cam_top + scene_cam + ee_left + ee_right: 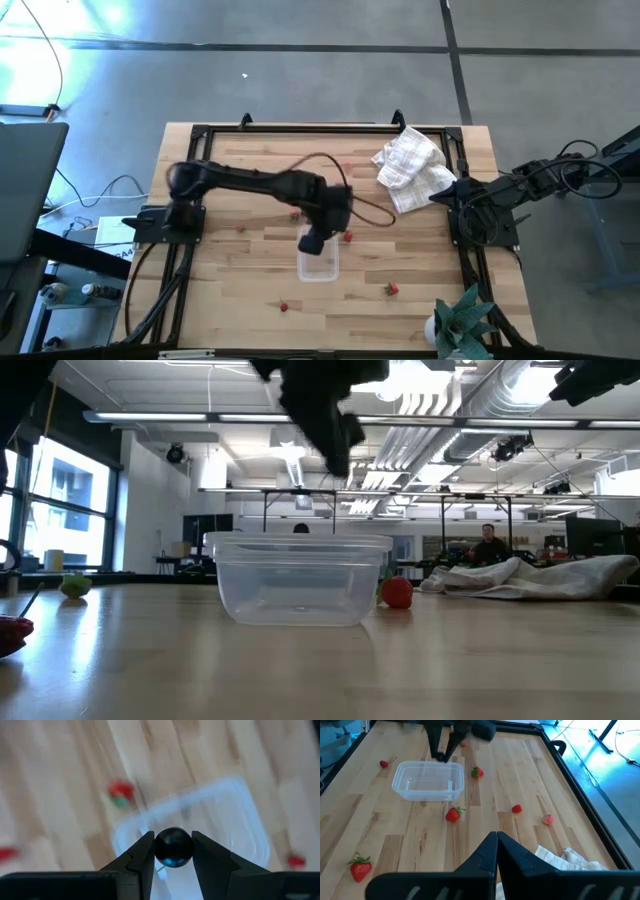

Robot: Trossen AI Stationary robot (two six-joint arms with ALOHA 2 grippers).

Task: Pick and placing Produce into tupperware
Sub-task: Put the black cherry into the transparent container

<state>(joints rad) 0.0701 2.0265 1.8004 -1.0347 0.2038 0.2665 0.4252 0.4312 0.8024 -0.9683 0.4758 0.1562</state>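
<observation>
The tupperware point(318, 264) is a clear rectangular container standing on the wooden table near its middle; it also shows in the low view point(300, 578) and the right wrist view point(427, 781). My left gripper point(312, 243) hangs above the tupperware's far edge, shut on a dark round berry point(173, 847). Small red berries lie scattered on the table: one beside the tupperware point(347, 236), one near the front point(392, 289), another point(284, 307). My right gripper point(496, 837) waits shut at the table's right side by the cloth. My left gripper pinches the dark round berry point(173, 851) between its two fingers, one on each side of it. The fingers point(142, 852) point down from above. The berry is lifted clear, over the tupperware point(210, 815).
A crumpled white checked cloth point(410, 165) lies at the far right corner. More red berries lie farther left point(240, 228) and toward the far side point(348, 167). A green plant point(462, 320) stands at the near right corner. A black frame point(300, 128) runs along the table's edges.
</observation>
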